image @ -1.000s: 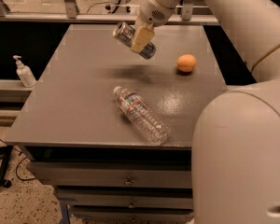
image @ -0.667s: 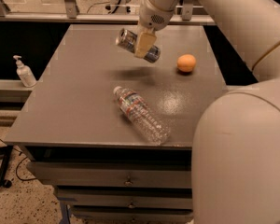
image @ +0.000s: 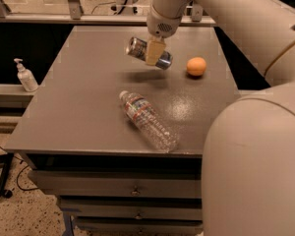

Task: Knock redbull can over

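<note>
1. Redbull can (image: 136,47) is in my gripper (image: 155,58), which is clamped across the middle of its body. One beige finger (image: 154,50) crosses the front of it, so I am holding the can, not merely touching it
2. In that grip the can is tipped far over, close to lying flat. Its silver top end sticks out to the left of my gripper and a little upward, and its blue end pokes out on the right
3. Straight below my gripper the can's shadow (image: 142,76) falls on the grey table (image: 78,97). The gap between shadow and can tells me the can is lifted clear of the surface and touches nothing but my fingers
4. As I judge it, the task is well along but not finished. The can is no longer upright, yet it is not lying on the table either. What is left is to bring it down, let go so that it rests on its side, and draw my gripper away
5. Out to the right of my gripper, near but apart from it, an orange (image: 196,66) sits on the table. Toward the near edge from my gripper a clear water bottle (image: 147,120) lies on its side, cap end pointing back my way. Neither one lies in the shadow patch under the can
6. Farthest from my gripper, off the table on its left, stands a soap dispenser (image: 25,76), which has no part in this
</note>
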`<action>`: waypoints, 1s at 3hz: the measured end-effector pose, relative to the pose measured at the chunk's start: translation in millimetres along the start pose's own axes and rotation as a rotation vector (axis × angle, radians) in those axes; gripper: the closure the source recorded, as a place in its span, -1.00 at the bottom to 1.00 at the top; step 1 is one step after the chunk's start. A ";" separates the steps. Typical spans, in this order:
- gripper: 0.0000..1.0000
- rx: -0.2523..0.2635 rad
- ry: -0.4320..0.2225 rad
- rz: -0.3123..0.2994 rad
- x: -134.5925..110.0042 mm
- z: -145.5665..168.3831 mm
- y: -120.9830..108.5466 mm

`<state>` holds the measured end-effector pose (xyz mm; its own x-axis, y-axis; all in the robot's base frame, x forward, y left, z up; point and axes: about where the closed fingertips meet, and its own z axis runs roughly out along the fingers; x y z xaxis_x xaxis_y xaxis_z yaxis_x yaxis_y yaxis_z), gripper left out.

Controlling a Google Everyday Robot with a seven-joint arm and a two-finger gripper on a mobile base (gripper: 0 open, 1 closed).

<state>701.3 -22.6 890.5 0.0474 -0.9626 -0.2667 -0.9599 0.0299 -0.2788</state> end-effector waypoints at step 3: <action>0.56 -0.152 0.136 -0.162 0.0 50.5 23.7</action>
<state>692.5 -8.3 837.2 0.1764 -0.9792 -0.1004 -0.9738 -0.1588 -0.1628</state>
